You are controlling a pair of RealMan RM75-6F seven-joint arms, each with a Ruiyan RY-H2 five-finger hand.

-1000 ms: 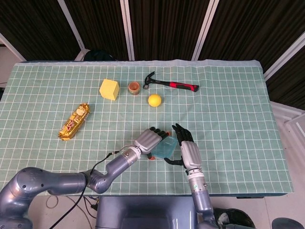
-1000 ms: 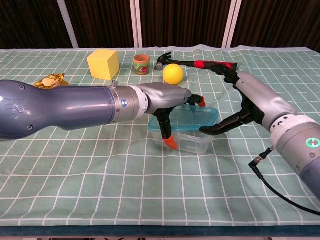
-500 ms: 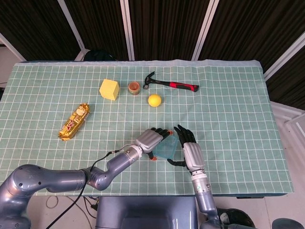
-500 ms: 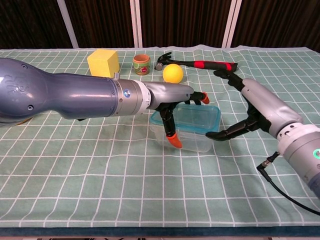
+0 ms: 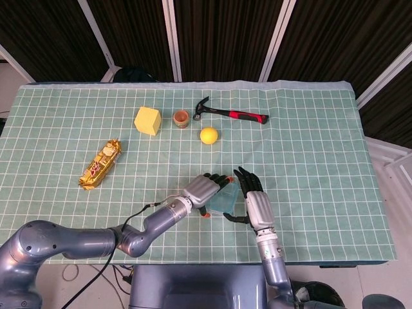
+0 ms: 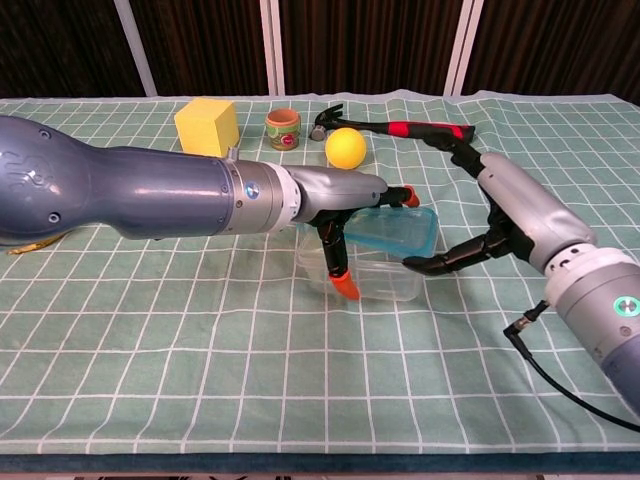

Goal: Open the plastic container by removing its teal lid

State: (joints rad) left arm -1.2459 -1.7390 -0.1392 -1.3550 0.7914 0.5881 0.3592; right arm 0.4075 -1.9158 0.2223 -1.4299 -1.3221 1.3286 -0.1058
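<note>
Head view — left hand (image 5: 205, 189) and right hand (image 5: 253, 203) flank the plastic container (image 5: 222, 201) near the table's front edge; grips unclear here. Chest view — left hand (image 6: 335, 205) straddles the container, thumb at its front side; right hand (image 6: 500, 225), fingers spread, touches the container's (image 6: 385, 282) side.
</note>
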